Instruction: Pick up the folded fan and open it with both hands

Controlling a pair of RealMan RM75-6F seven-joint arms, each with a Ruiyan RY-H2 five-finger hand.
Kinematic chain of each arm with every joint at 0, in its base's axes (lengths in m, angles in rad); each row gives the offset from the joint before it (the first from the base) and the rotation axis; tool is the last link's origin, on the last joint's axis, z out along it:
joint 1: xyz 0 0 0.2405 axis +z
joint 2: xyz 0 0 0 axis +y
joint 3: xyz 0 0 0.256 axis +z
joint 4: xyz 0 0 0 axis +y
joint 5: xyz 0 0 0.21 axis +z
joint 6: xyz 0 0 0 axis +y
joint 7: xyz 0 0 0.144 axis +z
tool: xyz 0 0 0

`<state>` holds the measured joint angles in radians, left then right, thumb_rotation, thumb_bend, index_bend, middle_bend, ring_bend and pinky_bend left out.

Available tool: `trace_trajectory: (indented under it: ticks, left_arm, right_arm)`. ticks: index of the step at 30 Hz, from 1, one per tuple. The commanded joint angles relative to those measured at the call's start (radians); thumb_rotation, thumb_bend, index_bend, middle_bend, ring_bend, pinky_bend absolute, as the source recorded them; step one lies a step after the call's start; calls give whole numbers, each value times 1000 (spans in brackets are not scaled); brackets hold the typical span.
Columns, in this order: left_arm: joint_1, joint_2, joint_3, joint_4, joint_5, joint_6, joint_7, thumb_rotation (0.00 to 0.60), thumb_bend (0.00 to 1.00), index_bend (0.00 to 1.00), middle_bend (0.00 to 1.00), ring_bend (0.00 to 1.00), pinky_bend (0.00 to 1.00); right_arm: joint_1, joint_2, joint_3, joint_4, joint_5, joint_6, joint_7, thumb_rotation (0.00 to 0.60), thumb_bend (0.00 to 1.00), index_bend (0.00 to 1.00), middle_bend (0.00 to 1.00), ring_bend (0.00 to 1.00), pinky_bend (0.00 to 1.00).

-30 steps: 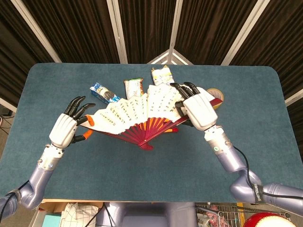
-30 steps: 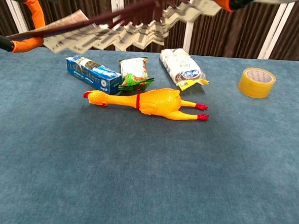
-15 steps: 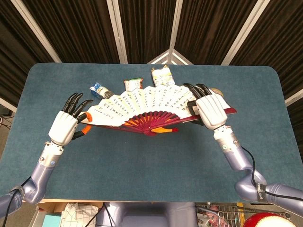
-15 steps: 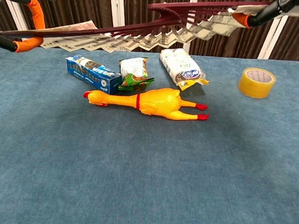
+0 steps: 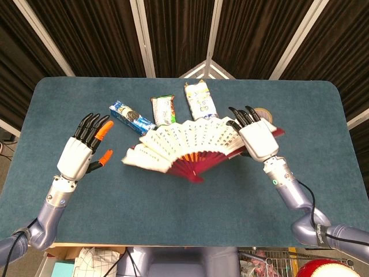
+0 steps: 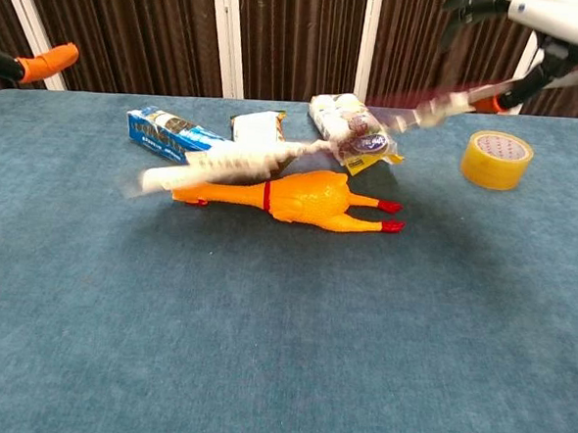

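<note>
My right hand [image 5: 258, 138] is open beside one end rib of the fan [image 5: 184, 142]; my left hand [image 5: 78, 156] hangs empty, fingers spread, well apart from the fan's other end. The fan is fully spread above the tabletop [image 5: 184, 202]: pleated cream paper with dark script, glossy dark-red ribs meeting at a pivot. In the chest view it is a tilted blur over the smooth rubber chicken [image 6: 290, 195] on the blue felt-like surface.
</note>
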<state>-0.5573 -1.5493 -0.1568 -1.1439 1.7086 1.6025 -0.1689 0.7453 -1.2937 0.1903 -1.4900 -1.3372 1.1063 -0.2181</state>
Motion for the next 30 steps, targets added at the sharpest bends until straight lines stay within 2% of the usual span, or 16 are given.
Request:
trace_trajectory:
  ticks: [1, 8, 13, 19, 24, 27, 30]
  left_arm:
    - [3, 27, 3, -37, 20, 31, -17, 600, 483, 0, 0, 0, 0]
    - [28, 81, 4, -153, 28, 62, 53, 600, 478, 0, 0, 0, 0]
    - [69, 125, 21, -259, 29, 86, 116, 600, 477, 0, 0, 0, 0]
    - [155, 186, 84, -372, 40, 125, 214, 600, 477, 0, 0, 0, 0]
    - [231, 213, 135, -390, 28, 161, 218, 600, 477, 3, 0, 0, 0]
    - [283, 231, 170, -372, -9, 159, 240, 600, 478, 37, 0, 0, 0]
    - [330, 253, 194, -383, -86, 120, 310, 600, 478, 58, 0, 0, 0]
  right_arm:
    - [1, 23, -10, -50, 64, -42, -98, 600, 183, 0, 27, 122, 87]
    - [-1, 47, -27, -77, 109, -53, -253, 600, 183, 0, 12, 122, 87]
    - [-16, 72, -34, -93, 160, -61, -297, 600, 184, 0, 2, 122, 87]
    - [-46, 100, -55, -86, 180, -48, -319, 600, 183, 0, 0, 122, 87]
    - [-80, 114, -65, -72, 174, -3, -326, 600, 183, 0, 0, 124, 87]
    - [-113, 133, -72, -93, 171, 44, -333, 600, 183, 0, 0, 150, 87]
    - [-154, 154, -80, -159, 156, 94, -305, 600, 184, 0, 0, 189, 102]
